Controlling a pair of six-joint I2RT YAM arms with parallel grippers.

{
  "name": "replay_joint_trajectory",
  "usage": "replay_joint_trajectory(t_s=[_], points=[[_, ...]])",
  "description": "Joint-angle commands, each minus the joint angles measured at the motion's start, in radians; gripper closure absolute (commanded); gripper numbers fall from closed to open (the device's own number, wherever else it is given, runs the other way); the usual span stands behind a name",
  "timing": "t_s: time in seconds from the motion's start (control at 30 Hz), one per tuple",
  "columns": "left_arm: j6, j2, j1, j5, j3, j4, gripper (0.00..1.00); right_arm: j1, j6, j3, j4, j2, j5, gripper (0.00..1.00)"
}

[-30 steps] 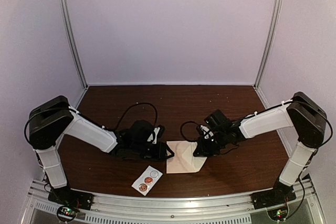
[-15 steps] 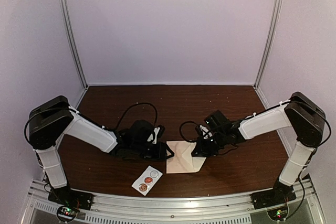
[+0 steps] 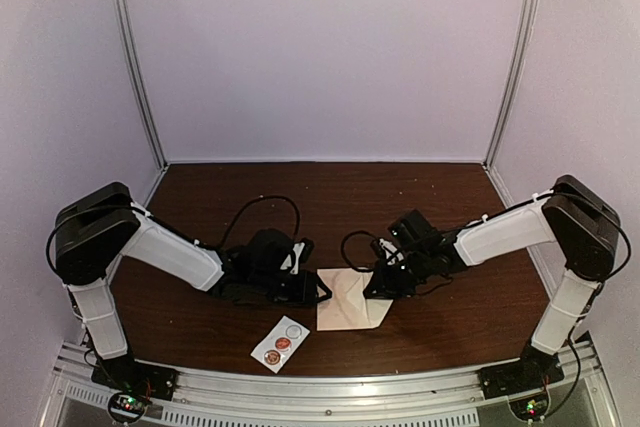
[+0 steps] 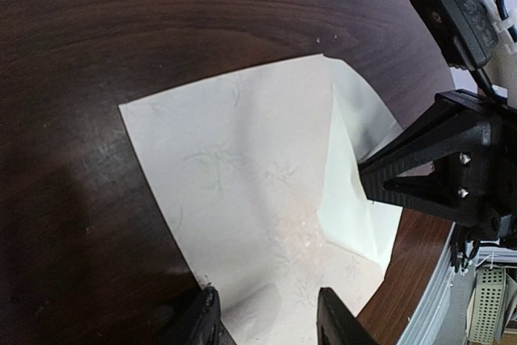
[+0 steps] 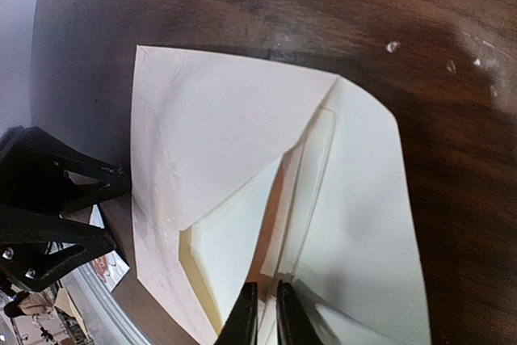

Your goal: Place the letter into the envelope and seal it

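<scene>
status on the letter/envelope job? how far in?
Done, apparently: the letter looks at least partly tucked in, its cream layers showing in the mouth of the envelope. In hand: the left gripper is open at the envelope's edge; the right gripper is shut at the paper near the mouth. Left: close it and seal; the sticker sheet lies apart near the front.

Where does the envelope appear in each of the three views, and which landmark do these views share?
Top external: the envelope lies just below the picture's centre.
Left wrist: the envelope fills the middle.
Right wrist: the envelope fills the centre.
Shared landmark: the black left tool, at the envelope's edge in all three.
</scene>
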Motion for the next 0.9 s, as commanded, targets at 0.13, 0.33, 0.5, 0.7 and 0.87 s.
replay_joint_trajectory(t_s=[0.13, 0.33, 0.5, 0.7, 0.87], points=[[0.016, -0.027, -0.002, -0.02, -0.02, 0.0, 0.57, -0.014, -0.08, 0.057, -0.193, -0.129, 0.102, 0.76], [0.035, -0.064, -0.001, -0.041, -0.001, -0.029, 0.57, -0.066, -0.116, 0.059, -0.262, -0.224, 0.146, 0.66], [0.05, -0.095, 0.004, -0.066, 0.009, -0.06, 0.56, -0.088, -0.12, 0.03, -0.249, -0.271, 0.156, 0.56], [0.05, -0.094, 0.01, -0.064, -0.004, -0.063, 0.56, -0.11, -0.116, -0.032, -0.203, -0.273, 0.137, 0.47], [0.039, -0.079, 0.01, -0.047, -0.017, -0.04, 0.56, -0.129, -0.099, -0.079, -0.149, -0.261, 0.108, 0.47]])
